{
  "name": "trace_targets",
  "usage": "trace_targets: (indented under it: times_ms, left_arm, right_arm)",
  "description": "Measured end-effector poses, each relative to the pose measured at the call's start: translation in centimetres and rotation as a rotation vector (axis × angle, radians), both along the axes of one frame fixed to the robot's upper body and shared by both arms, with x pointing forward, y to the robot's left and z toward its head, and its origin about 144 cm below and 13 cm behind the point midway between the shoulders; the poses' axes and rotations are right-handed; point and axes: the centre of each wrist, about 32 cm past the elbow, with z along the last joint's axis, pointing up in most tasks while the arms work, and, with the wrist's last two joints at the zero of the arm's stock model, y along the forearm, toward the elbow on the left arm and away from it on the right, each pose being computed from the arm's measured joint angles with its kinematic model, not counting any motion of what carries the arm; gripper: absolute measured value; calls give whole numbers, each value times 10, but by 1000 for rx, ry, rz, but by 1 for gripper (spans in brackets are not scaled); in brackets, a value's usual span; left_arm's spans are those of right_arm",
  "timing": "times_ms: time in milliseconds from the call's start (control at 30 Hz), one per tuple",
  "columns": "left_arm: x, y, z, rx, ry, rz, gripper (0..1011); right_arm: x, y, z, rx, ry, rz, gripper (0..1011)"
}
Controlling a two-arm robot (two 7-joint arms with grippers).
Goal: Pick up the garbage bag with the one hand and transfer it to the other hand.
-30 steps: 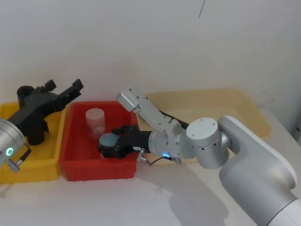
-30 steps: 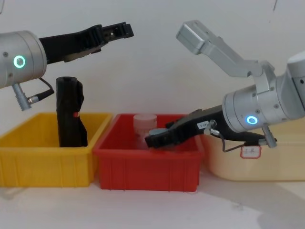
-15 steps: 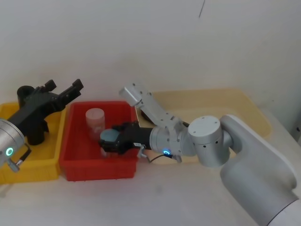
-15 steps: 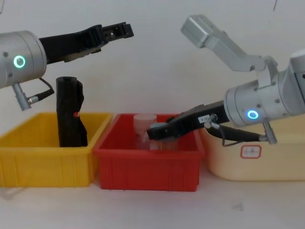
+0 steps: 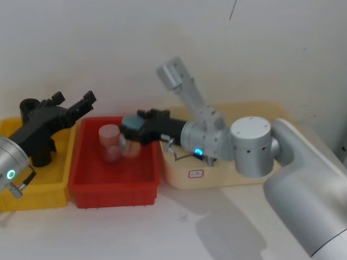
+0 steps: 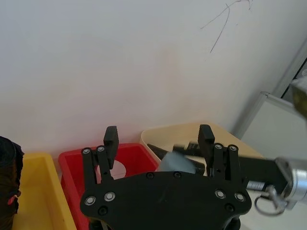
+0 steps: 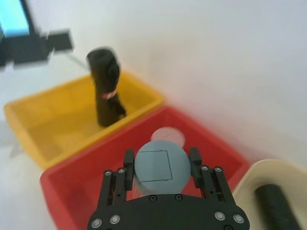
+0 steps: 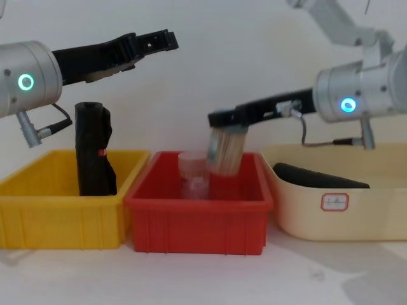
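My right claw (image 8: 227, 121) is clamped on a blue-capped jar (image 8: 224, 149), lifted above the red bin (image 8: 197, 219). My left claw (image 5: 76, 105), spread wide, hovers at about 1 o'clock from the garbage bag (image 8: 93, 149) upright in the yellow bin (image 8: 60, 219). I judge pickup done; next, right carries the jar away.

- Bright, even light, soft shadows on the pale tabletop (image 5: 162, 227).
- Right wrist view is motion-blurred; black rolled plastic bag (image 7: 106, 86) smears.

No legible text anywhere.
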Motion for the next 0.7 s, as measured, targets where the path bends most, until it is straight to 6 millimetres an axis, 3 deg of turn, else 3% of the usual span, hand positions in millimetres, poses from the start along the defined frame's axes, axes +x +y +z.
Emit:
trace_targets:
  times_ms: [267,567,700]
  left_arm:
    - [0,0,0,0,0,0,1001]
    - [0,0,0,0,0,0,1001]
    - [0,0,0,0,0,0,1001]
  right_arm:
    - [0,-26,21,82,-42,-89,666]
    - [-1,-53,25,125,-51,-166,670]
    - [-2,-64,22,139,-55,-202,765]
